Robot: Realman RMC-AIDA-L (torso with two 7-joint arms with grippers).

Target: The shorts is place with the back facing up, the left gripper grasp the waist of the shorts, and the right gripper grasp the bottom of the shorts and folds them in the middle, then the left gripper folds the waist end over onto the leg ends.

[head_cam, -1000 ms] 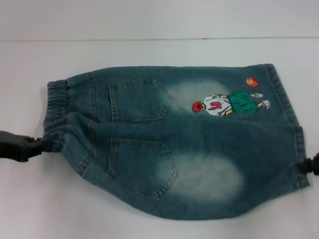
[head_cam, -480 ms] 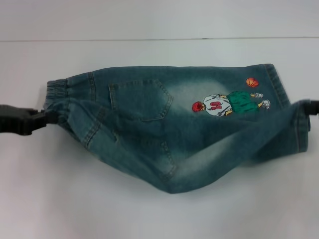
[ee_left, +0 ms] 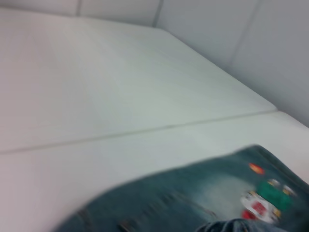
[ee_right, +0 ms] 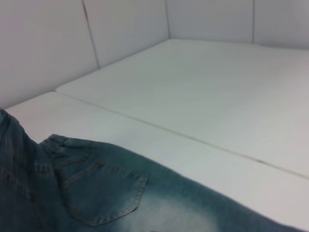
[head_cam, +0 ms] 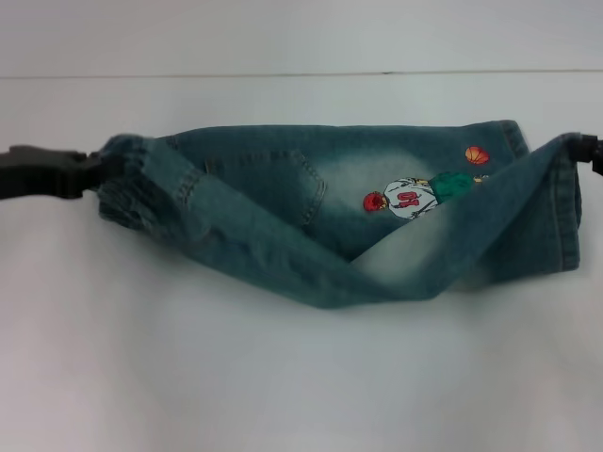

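Left gripper (head_cam: 94, 174) pinches the waist (head_cam: 132, 193), right gripper (head_cam: 589, 151) pinches the hem (head_cam: 568, 212); shorts (head_cam: 311, 217) now half folded, near edge lifted higher than before, bare table (head_cam: 283, 377) around

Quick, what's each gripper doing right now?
Left gripper: shut on the waist of the shorts.
Right gripper: shut on the bottom of the shorts.
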